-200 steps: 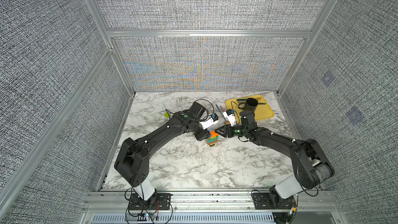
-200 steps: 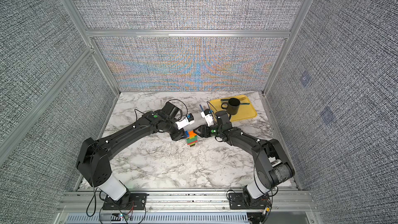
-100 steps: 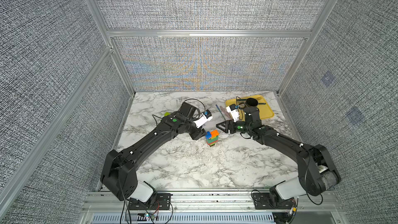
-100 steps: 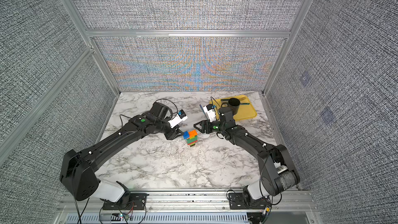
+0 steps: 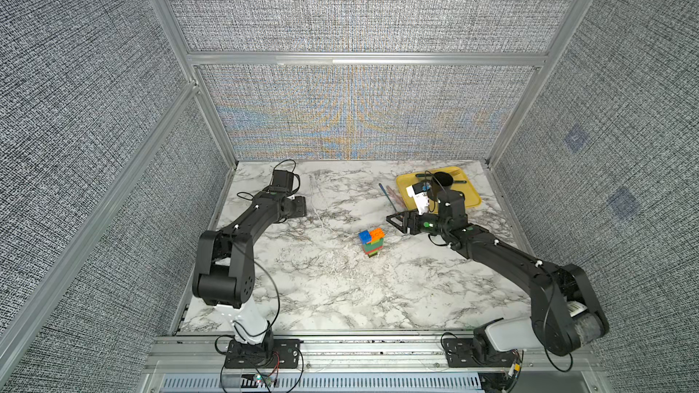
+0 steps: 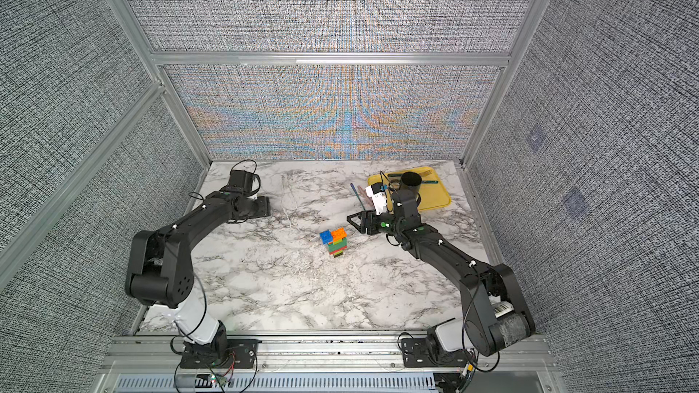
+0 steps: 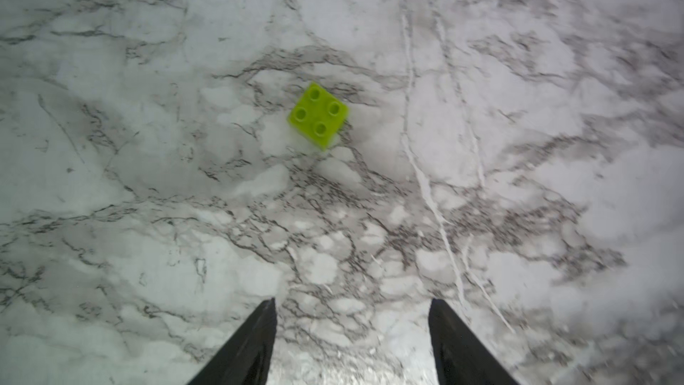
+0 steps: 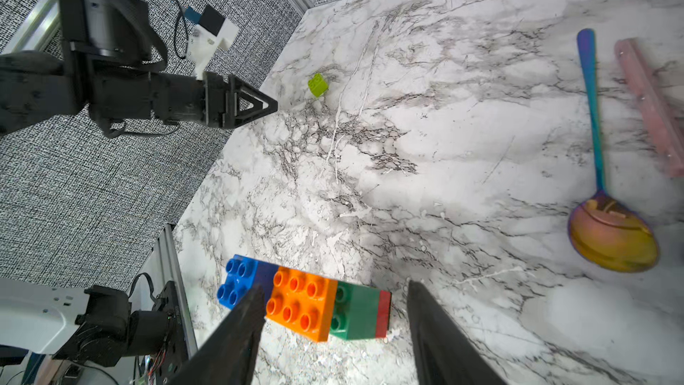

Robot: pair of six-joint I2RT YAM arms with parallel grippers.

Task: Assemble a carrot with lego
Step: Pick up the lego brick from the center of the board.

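The carrot (image 5: 372,242) stood on the desk (image 5: 321,289) near its middle, clear of both arms in both top views (image 6: 335,241). Its top layer was blue and orange, studs up, and dark green, red and lime layers narrowed below to a dark foot. The right gripper (image 5: 391,219) hung near the stack, on the side toward the yellow tray (image 5: 471,202), and did not touch it. In the right wrist view this gripper (image 8: 335,285) had its jaws clearly parted and held nothing, and the carrot (image 8: 301,305) showed on the desk beyond the tips. The left gripper (image 5: 299,207) was well apart from the carrot, over toward the far left of the desk. In the left wrist view this gripper (image 7: 352,301) was likewise parted and empty. A single lime brick (image 7: 319,115) lay studs up on the marble ahead of its tips, untouched. The right wrist view showed the same brick (image 8: 317,85) just past the pointed end of the left gripper (image 8: 272,105). In the top views the left arm hid the brick. A black mug (image 5: 442,180) stood on the tray. A spoon (image 8: 596,142) with a blue handle and a golden bowl lay on the desk beside a pink strip (image 8: 647,105), between the tray and the carrot.
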